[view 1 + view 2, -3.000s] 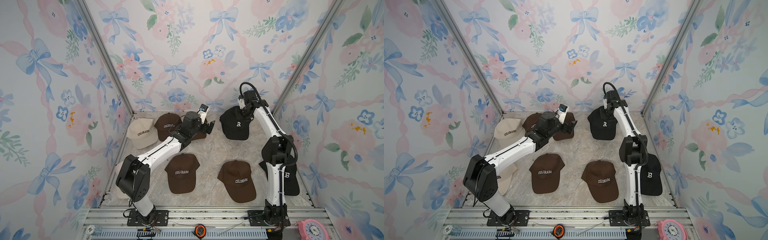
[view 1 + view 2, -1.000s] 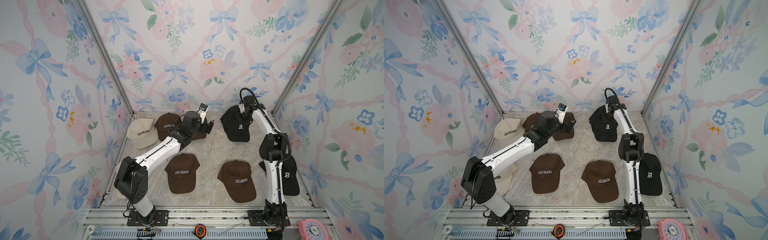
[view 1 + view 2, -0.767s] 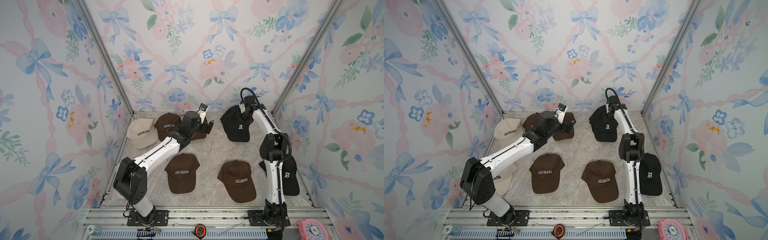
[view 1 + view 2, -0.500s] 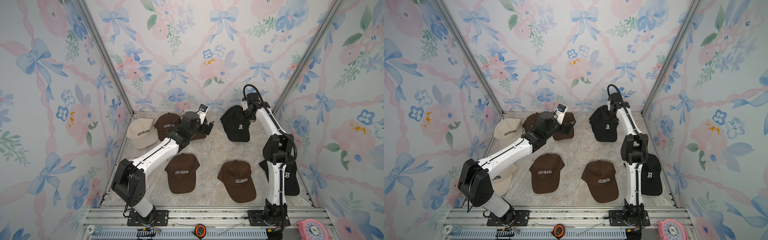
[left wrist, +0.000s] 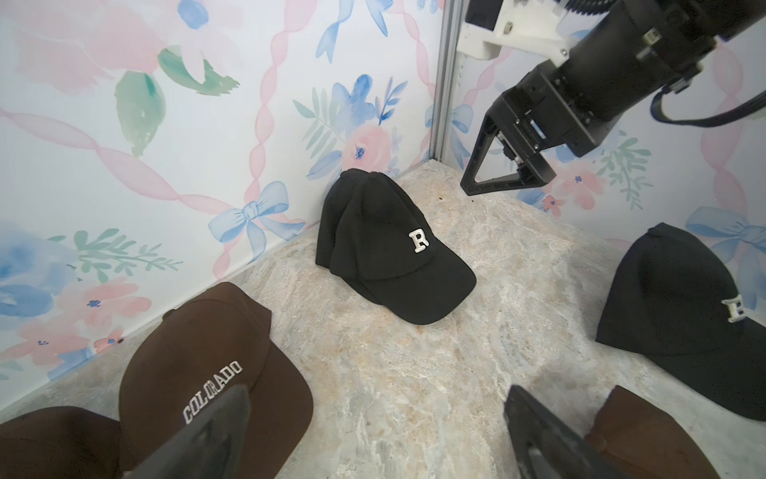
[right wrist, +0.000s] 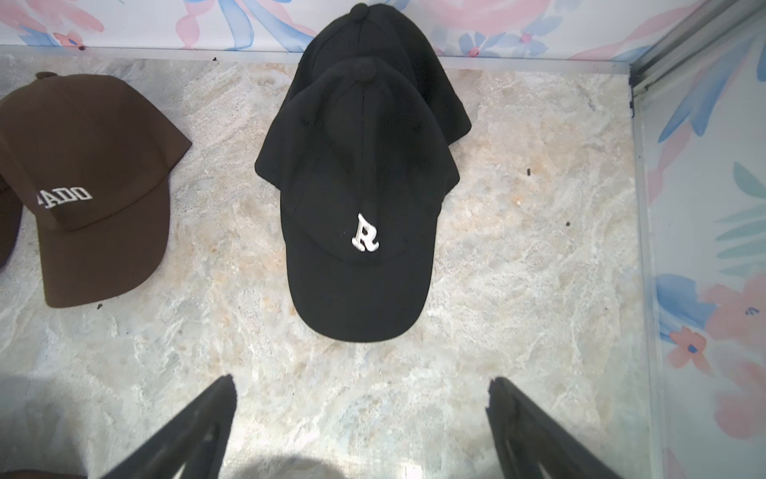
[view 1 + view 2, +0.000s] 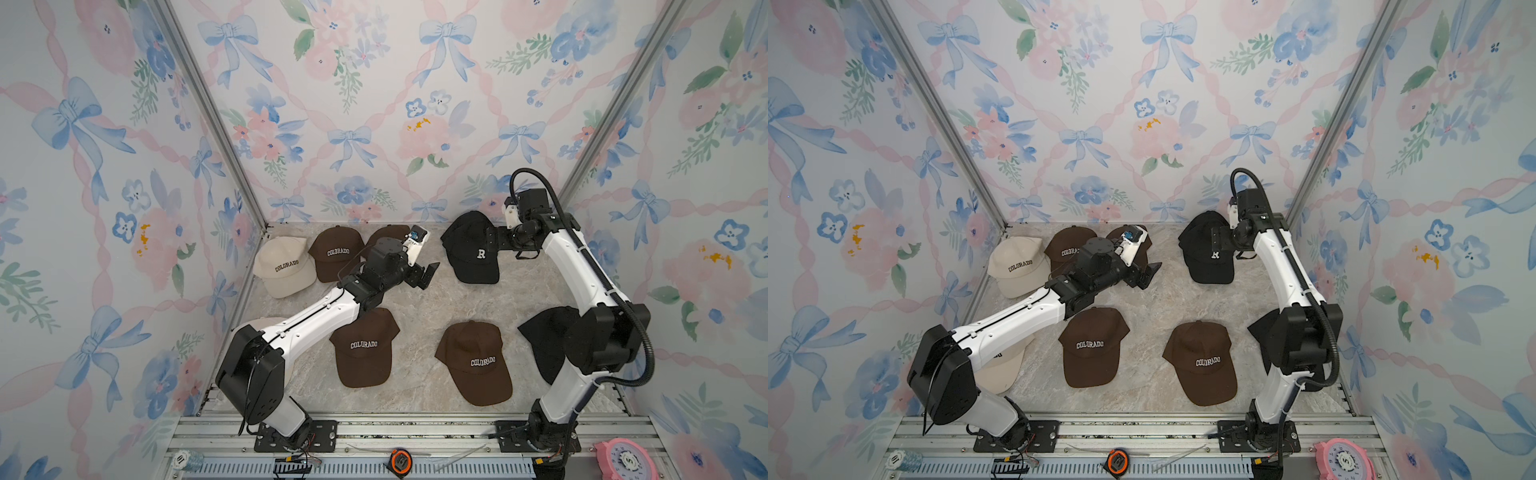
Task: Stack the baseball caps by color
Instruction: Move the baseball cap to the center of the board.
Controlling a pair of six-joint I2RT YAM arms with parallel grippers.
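Beside the black pair (image 6: 364, 199), one cap laid on another against the back wall, the right gripper (image 7: 496, 241) hangs with jaws spread, holding nothing; that placement looks done. The third black cap (image 5: 679, 331) lies nearer the front and likely goes next. The left gripper (image 7: 426, 276) hovers left of the pair, jaws wide, empty.

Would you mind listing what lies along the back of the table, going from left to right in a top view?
Cream COLORADO cap → brown COLORADO cap → left gripper → black R cap → right gripper.
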